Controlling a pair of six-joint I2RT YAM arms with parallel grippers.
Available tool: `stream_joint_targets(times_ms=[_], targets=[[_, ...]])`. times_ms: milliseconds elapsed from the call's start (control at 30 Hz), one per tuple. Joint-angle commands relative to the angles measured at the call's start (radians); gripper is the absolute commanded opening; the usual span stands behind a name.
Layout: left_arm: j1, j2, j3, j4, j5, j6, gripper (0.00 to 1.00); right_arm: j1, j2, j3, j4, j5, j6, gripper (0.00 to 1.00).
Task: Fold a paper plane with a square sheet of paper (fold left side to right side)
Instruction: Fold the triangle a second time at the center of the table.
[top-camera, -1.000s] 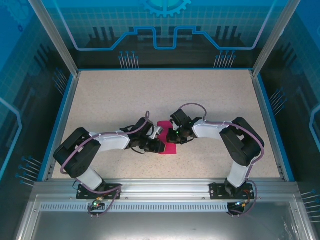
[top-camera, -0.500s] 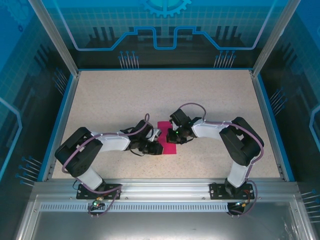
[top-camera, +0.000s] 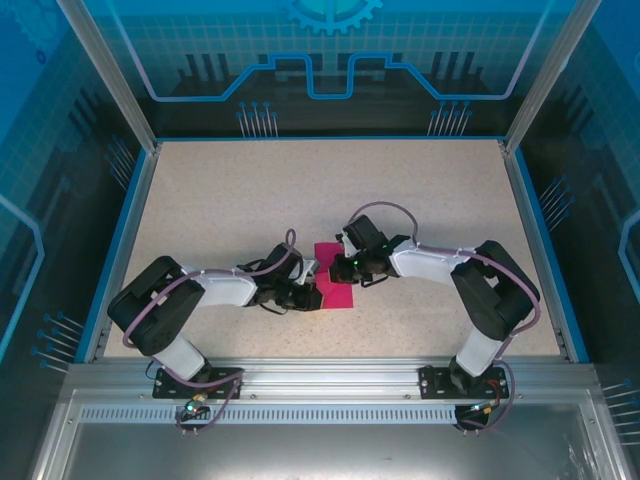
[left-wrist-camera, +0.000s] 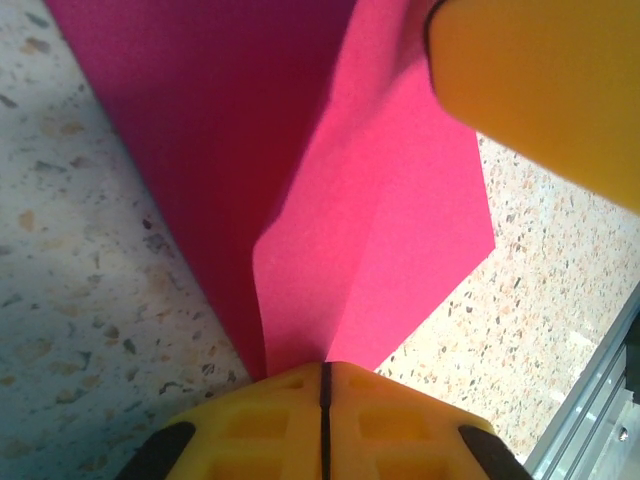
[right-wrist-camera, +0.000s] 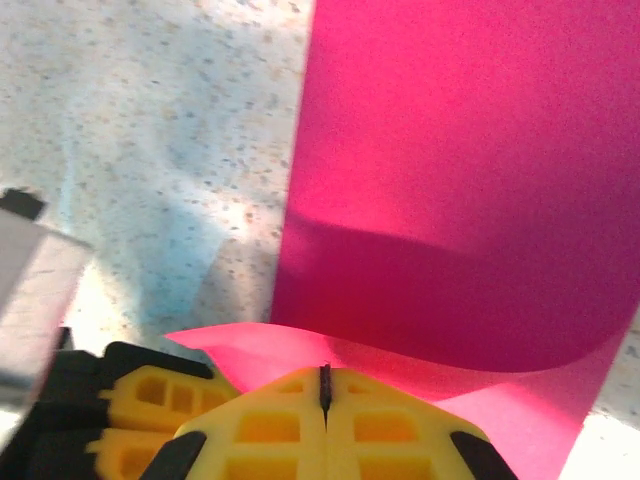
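Speckled beige table (top-camera: 200, 200); magenta paper sheet (top-camera: 341, 294) on it near middle, one edge curled up.

My left arm (top-camera: 225, 290) and right arm (top-camera: 428, 262) are showing white shells along the long links, with bulky black housings swelling at the joints. A purple-grey cable (top-camera: 385, 208) is looping above my right wrist, and its twin is arching over the left one. More cable is trailing down past each black base plate (top-camera: 185, 380). A small green light (top-camera: 355, 265) is glowing on my right wrist. My left fingers (left-wrist-camera: 270, 420) and right fingers (right-wrist-camera: 270, 425) are gleaming bright yellow, moulded with square waffle pockets, black mounts flanking them.
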Motion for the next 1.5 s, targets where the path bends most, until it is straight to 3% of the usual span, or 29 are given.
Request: stream_joint_targets(times_ms=[0,267,467,867,1467], targets=[[-0.005,0.025,-0.041,-0.051,-0.039,0.003,0.08,0.033,0.0,-0.022,0.035,-0.045,-0.013,0.0],[-0.005,0.027,-0.035,-0.063,-0.048,-0.005,0.08,0.063,0.073,-0.009,0.011,-0.038,-0.001,0.0],[-0.003,0.031,-0.024,-0.084,-0.059,-0.016,0.08,0.061,0.111,0.039,-0.105,0.004,-0.056,0.0],[-0.002,0.063,-0.025,-0.082,-0.061,-0.017,0.07,0.015,0.123,0.085,-0.218,0.087,-0.151,0.0],[-0.002,0.088,-0.022,-0.07,-0.058,-0.014,0.07,-0.107,0.159,0.142,-0.291,0.106,-0.241,0.0]])
